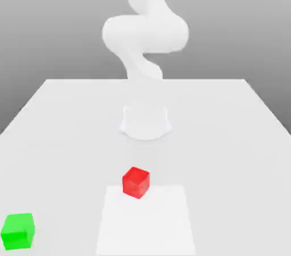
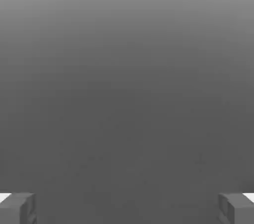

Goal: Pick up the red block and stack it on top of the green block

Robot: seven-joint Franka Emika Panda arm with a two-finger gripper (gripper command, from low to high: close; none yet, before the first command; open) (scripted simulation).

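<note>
The arm (image 1: 145, 33) is running off the exterior view's top edge. The green block (image 1: 18, 231) is sitting just short of the exterior view's left edge. In the hand view, both fingertips (image 2: 17, 208) are getting cropped at the corners.

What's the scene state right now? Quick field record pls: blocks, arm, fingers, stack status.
red block: on the table, near the middle front, in front of the arm's base
green block: on the table, at the exterior view's near left corner, apart from the red block
arm: raised above its base, away from both blocks
gripper: fingers spread wide apart, nothing between them
stack status: not started, red block not yet grasped
</note>
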